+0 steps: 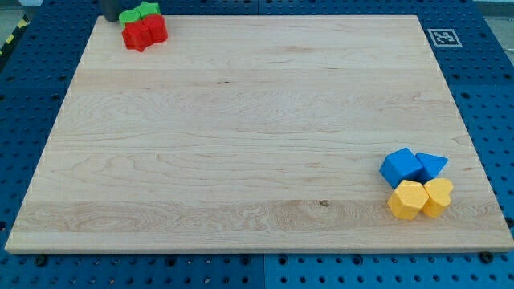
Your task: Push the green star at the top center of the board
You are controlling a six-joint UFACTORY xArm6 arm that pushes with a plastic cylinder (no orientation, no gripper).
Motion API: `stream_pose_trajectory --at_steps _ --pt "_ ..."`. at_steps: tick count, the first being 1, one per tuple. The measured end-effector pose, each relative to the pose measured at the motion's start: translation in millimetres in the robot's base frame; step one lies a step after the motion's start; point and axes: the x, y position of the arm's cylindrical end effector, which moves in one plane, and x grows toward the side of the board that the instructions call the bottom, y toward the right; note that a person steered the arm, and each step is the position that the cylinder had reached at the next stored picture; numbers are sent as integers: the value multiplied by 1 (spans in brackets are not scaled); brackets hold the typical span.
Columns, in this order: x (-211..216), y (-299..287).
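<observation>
The green star (pixel 149 9) lies at the board's top left corner, right at the top edge. A second green block (pixel 128 15), shape unclear, touches it on the left. Two red blocks (pixel 145 33) sit pressed against them just below. A dark shape at the top edge is my rod; my tip (pixel 110 18) rests just left of the green blocks, close to or touching the left one. The wooden board (pixel 241 136) fills most of the view.
At the lower right, a blue cube (pixel 401 167) and a blue triangle (pixel 432 165) sit above a yellow hexagon (pixel 406 201) and a yellow heart (pixel 439 197), all clustered together. A black-and-white marker (pixel 442 37) is at the board's top right corner.
</observation>
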Motion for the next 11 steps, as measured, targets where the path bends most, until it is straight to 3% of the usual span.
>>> stream_pose_trajectory --at_steps 8,11 --pt "1 49" --pt "1 98"
